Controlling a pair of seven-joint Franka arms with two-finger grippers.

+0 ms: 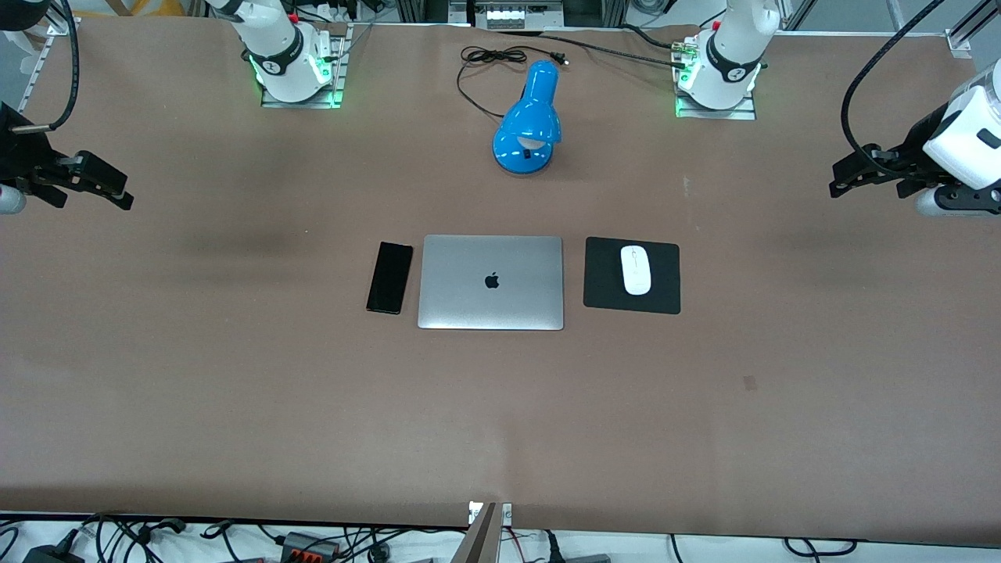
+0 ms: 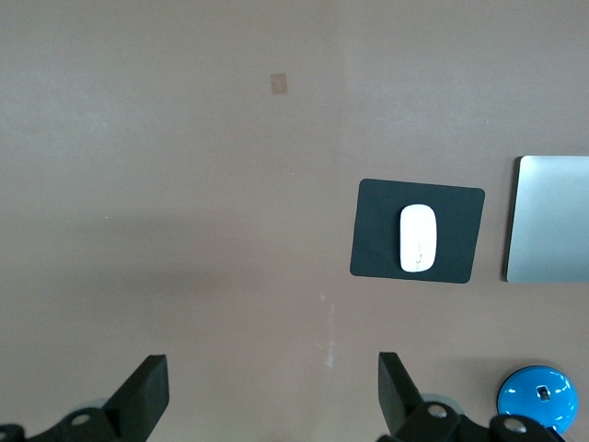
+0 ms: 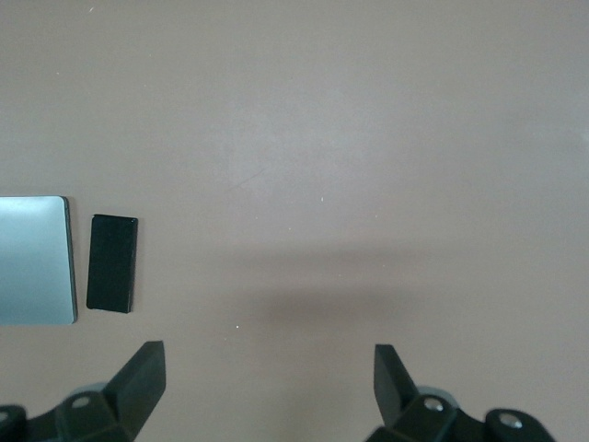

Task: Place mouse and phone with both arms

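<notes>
Both arms idle — left pincer (image 1: 848, 178) & right pincer (image 1: 109, 190) spread wide, aloft

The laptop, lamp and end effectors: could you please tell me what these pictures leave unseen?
- Laptop: lid closed, so screen and keyboard are hidden; both wrist views cut it at an edge.
- Lamp: bulb hidden under its shade.
- Right end effector, left end effector: front view's edges cut off their arms.

laptop (image 2: 548, 219) cut by left wrist frame edge at 3 o'clock | lamp (image 2: 537, 401) clipped at 5 o'clock (base only) | laptop, right wrist view (image 3: 35, 260), cut at 9 o'clock | both arms' upper links out of front frame
</notes>
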